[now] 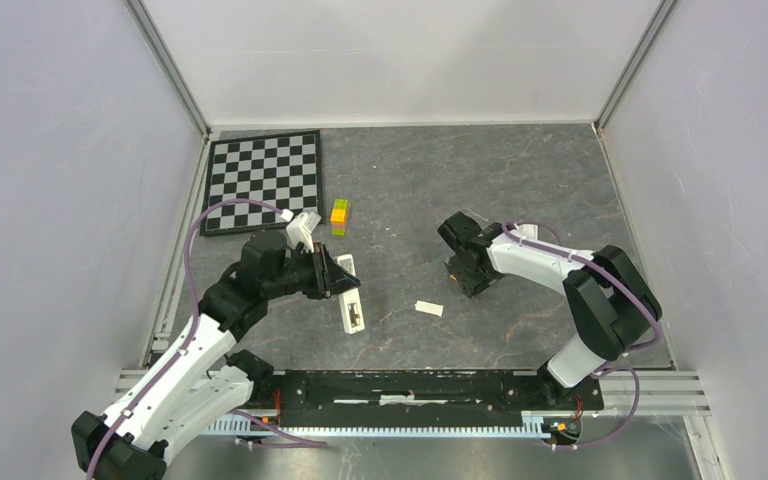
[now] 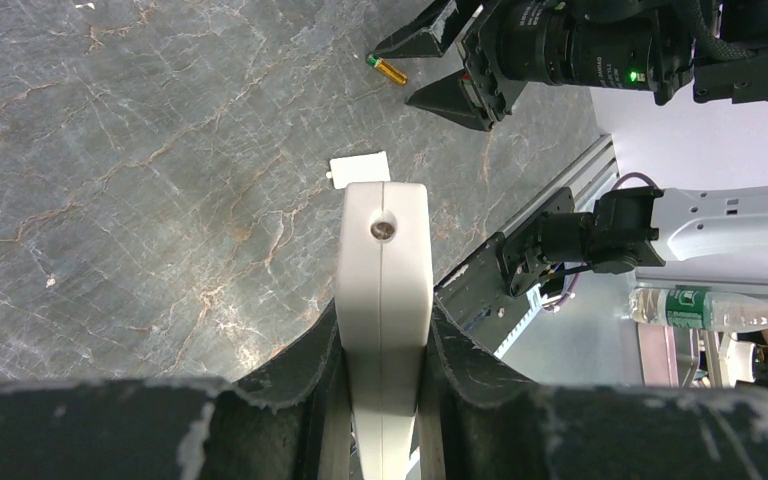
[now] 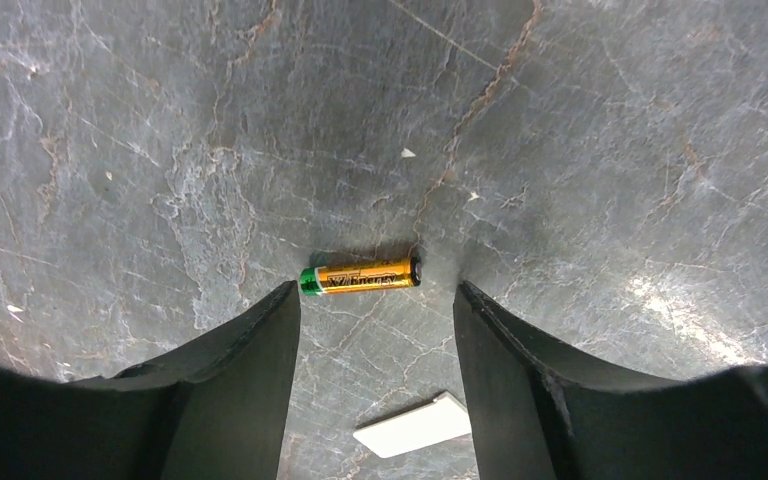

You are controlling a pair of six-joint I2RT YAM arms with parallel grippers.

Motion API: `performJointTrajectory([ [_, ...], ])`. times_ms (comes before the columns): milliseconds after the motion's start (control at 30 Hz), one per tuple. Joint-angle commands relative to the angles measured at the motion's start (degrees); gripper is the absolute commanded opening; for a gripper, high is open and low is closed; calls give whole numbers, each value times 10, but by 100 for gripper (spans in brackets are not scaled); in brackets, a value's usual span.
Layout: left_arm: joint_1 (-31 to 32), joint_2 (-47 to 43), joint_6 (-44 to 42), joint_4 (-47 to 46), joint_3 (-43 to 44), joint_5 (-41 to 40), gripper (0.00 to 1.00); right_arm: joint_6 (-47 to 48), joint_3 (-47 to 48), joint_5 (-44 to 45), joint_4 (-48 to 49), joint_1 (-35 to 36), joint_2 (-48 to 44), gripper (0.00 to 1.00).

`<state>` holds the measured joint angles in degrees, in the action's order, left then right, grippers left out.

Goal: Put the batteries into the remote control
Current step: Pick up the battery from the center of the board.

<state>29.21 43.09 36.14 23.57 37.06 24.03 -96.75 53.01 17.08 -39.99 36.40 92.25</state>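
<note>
While the left tool [image 2: 382, 322] clamps the remote [image 2: 382, 250], a battery [image 3: 360, 275] lies just before the parted right tool [image 3: 375, 300].

Lab — white enclosure walls [image 1: 60, 150], checkerboard [image 1: 265, 182].

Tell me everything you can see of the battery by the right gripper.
The battery is a slim cylinder, gold-orange with lettering, a green band at one end and a dark cap at the other. It lies flat on the grey table, crosswise just past the open right gripper; contact with its fingers is unclear.
</note>
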Motion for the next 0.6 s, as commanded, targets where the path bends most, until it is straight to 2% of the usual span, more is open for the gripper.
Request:
performJointTrajectory([
  [0, -4, -6, -24, -13, 3, 1, 2, -37, 9, 28, -13, -8, 1, 63],
  [467, -5, -1, -24, -12, 3, 2, 2, -33, -6, -3, 7, -16, -6, 65],
  [567, -4, -2, -24, -13, 2, 2, 2, -29, -31, -40, 53, -16, -11, 65],
])
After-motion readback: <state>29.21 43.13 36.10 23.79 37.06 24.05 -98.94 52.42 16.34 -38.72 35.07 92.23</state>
